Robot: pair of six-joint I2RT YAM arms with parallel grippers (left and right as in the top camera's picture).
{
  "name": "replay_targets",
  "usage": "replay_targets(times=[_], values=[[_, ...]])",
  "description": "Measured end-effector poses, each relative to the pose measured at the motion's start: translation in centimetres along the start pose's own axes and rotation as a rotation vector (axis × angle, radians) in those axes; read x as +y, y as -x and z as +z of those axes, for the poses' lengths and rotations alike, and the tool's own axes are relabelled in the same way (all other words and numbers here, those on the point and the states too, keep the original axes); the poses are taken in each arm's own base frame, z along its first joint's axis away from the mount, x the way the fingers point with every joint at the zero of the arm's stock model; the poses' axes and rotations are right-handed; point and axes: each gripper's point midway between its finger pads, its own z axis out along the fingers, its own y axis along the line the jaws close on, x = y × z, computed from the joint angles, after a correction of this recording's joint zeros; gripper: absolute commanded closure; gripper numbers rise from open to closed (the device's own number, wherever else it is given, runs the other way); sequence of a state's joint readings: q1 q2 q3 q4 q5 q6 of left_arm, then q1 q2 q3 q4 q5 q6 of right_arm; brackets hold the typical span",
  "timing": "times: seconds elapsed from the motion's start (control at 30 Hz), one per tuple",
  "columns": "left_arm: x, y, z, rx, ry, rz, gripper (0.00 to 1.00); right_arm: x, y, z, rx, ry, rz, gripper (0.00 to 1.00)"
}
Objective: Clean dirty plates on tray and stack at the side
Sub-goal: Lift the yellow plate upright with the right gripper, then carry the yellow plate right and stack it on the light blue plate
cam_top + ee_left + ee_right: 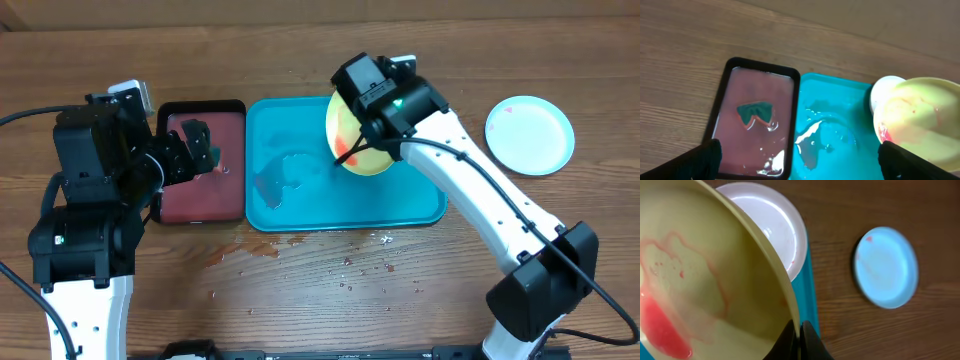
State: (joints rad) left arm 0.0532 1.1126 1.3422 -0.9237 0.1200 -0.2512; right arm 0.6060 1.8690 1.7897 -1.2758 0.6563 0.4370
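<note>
Above the turquoise tray [300, 205], the right gripper [799, 340] pinches the tilted lime green plate [370, 160] by its rim; the left gripper [198, 147] gapes wide. Only the wrist views show the white plate [775, 225] beneath.

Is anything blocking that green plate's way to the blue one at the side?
Nothing visible. Beyond the tray, only table separates the green plate, in the right gripper, from the blue plate.

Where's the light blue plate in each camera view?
Overhead: light blue plate at far right, on the table beside the turquoise tray.
Left wrist: not in it.
Right wrist: right half, on the table.
Shared landmark: the turquoise tray, in all three views.
</note>
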Motion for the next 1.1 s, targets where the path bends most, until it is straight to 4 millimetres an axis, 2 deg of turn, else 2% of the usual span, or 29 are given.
replay_targets(times=[0.2,0.57,0.73,1.1], values=[[-0.3,-0.1,0.0,0.006,-0.018,0.000,0.00,1.0,1.0,-2.9,-0.156,-0.116,-0.098,0.96],[-0.4,-0.2,0.0,0.011,-0.021,-0.001,0.00,5.1,3.1,-8.4,-0.424,-0.146,-0.140,0.96],[-0.4,-0.2,0.0,0.011,-0.022,-0.001,0.00,5.3,3.8,-9.5,-0.482,-0.179,-0.148,0.96],[-0.4,-0.3,0.0,0.016,-0.024,-0.001,0.00,4.9,4.6,-10.1,-0.519,-0.221,-0.147,0.96]])
